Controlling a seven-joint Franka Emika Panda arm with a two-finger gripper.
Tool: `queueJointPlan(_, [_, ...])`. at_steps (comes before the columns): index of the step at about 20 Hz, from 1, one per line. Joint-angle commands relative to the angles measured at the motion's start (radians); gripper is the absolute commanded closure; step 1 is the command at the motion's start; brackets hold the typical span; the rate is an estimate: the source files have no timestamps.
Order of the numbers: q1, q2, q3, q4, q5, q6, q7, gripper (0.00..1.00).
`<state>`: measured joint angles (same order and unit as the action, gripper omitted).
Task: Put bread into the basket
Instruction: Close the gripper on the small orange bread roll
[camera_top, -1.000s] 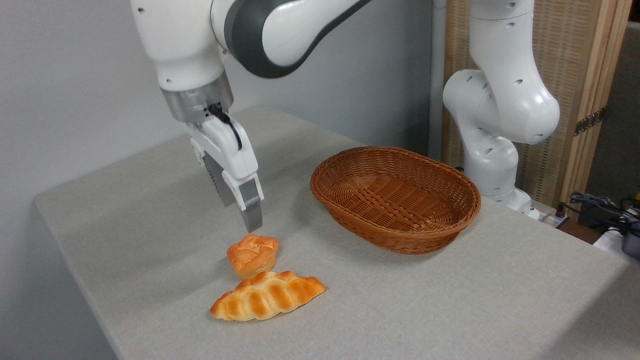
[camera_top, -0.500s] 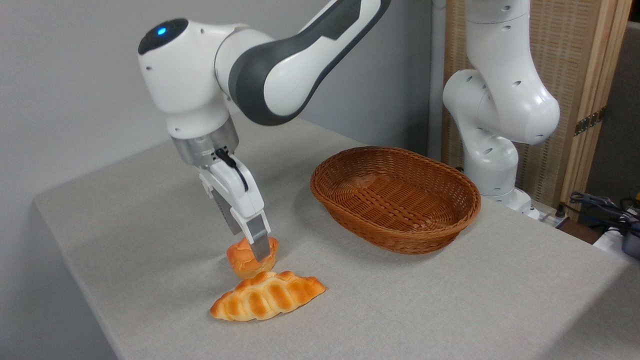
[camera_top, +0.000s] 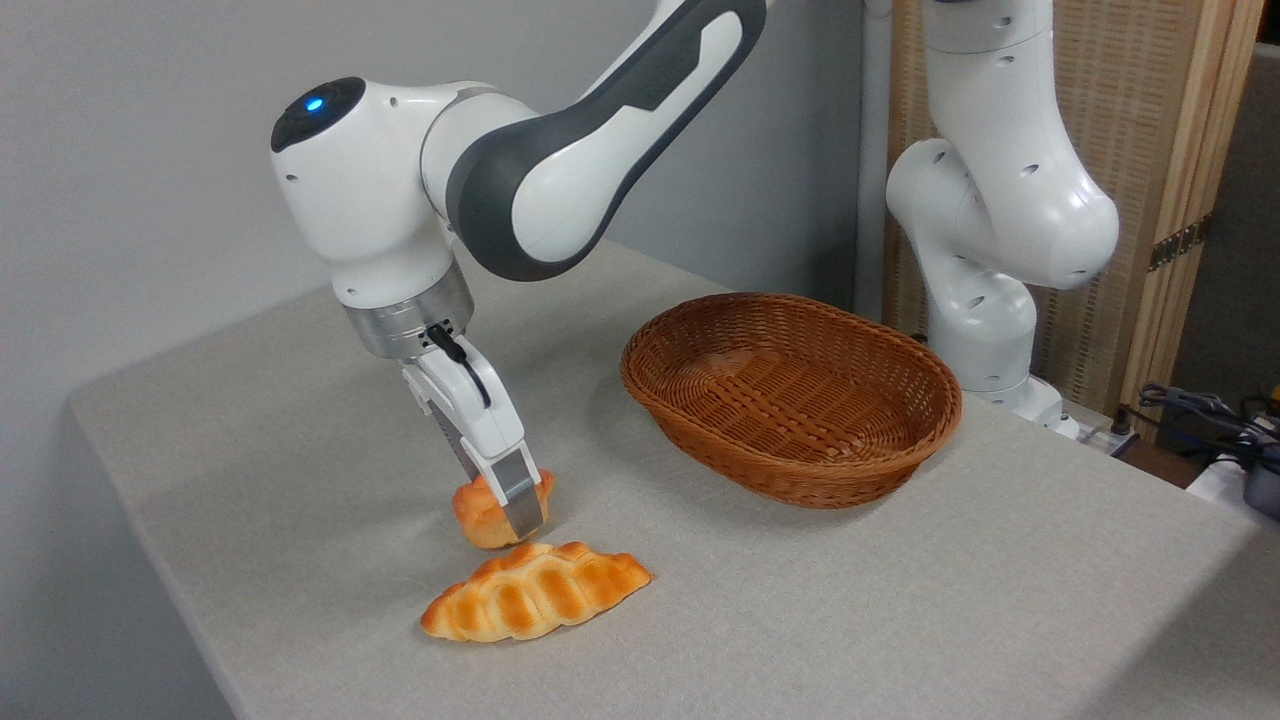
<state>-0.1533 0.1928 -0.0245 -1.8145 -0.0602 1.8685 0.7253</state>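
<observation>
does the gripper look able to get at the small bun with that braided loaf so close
Probably yes: the gripper is already down around the bun, and the braided loaf lies in front of it, beside the near finger.

The near finger (camera_top: 520, 505) of the gripper (camera_top: 512, 508) covers the middle of the bread (camera_top: 478, 515). The far finger is hidden behind them, so the grip cannot be judged. The arm (camera_top: 600, 110) above is cut by the top edge.

Woven wicker basket (camera_top: 790, 400), matt cloth table (camera_top: 900, 600)
</observation>
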Motion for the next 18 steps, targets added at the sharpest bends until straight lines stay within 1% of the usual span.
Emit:
queueJointPlan(1, [-0.011,0.013,0.005,0.001,0.014,0.017,0.014,0.02])
queueJointPlan(2, [-0.011,0.014,0.005,0.001,0.014,0.017,0.014,0.06])
queueJointPlan(3, [-0.011,0.014,0.005,0.001,0.014,0.017,0.016,0.17])
queueJointPlan(5, [-0.011,0.014,0.005,0.001,0.013,0.017,0.016,0.44])
queueJointPlan(7, [-0.011,0.014,0.005,0.001,0.014,0.017,0.017,0.54])
queueJointPlan(18, [-0.009,0.017,0.005,0.003,0.013,0.015,0.023,0.55])
